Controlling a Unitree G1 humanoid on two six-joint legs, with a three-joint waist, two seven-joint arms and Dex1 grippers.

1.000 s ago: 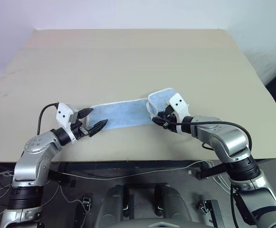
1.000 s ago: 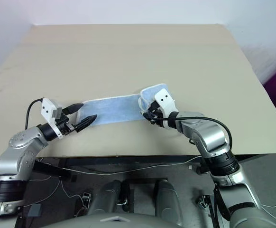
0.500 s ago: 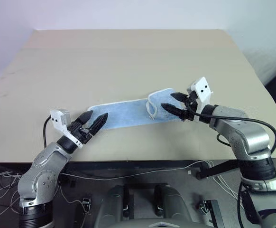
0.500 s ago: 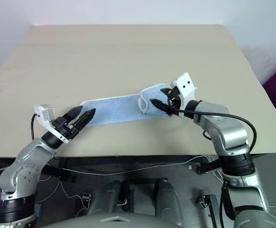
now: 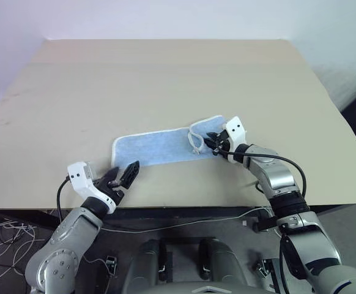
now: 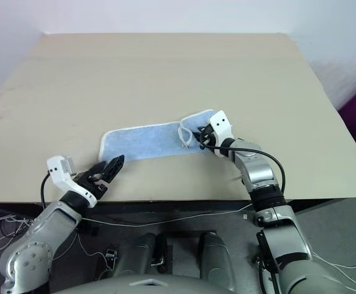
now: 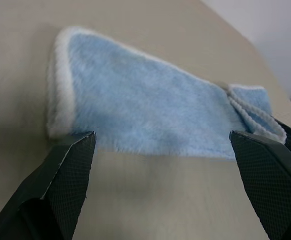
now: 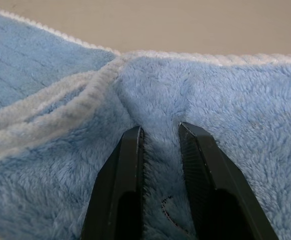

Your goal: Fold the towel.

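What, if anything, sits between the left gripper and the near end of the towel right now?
Nothing visible does. The left gripper hovers open just short of the towel, with bare table between its fingers and the towel's left end. The right gripper is already pinching a ridge of cloth at the towel's bunched far end.

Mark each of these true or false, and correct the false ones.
1. The towel lies flat on the table along its whole length. False: its right end is bunched up into a fold.
2. The right gripper pinches a ridge of towel between its fingers. True.
3. The left gripper holds the towel's left end. False: it is open and apart from the towel, near the table's front edge.
4. The towel is light blue with white edging. True.
5. A second cloth lies on the table. False: the towel is the only cloth there.
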